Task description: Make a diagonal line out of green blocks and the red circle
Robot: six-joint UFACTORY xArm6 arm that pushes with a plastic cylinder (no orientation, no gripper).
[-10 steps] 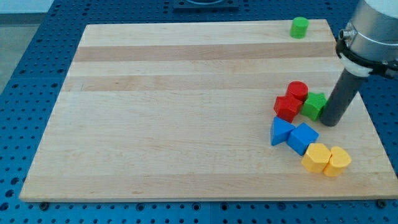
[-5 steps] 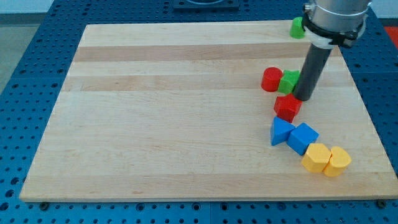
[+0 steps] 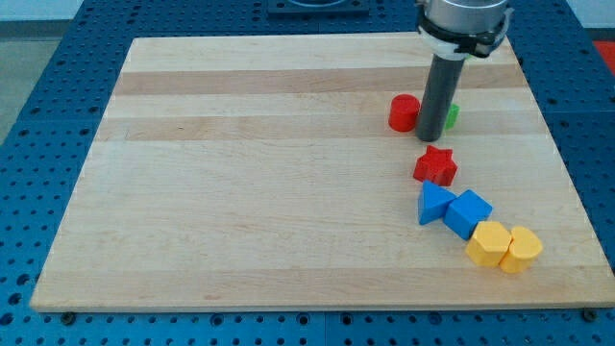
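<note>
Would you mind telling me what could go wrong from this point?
My tip sits between the red circle and a green block half hidden behind the rod, so a further push may split them apart. A downward sweep could knock the red star. No second green block is visible.

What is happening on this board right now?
My tip is on the board, between the red circle on the view's left and a green block on the right, mostly hidden by the rod. The red star lies just below. The second green block is not visible.
</note>
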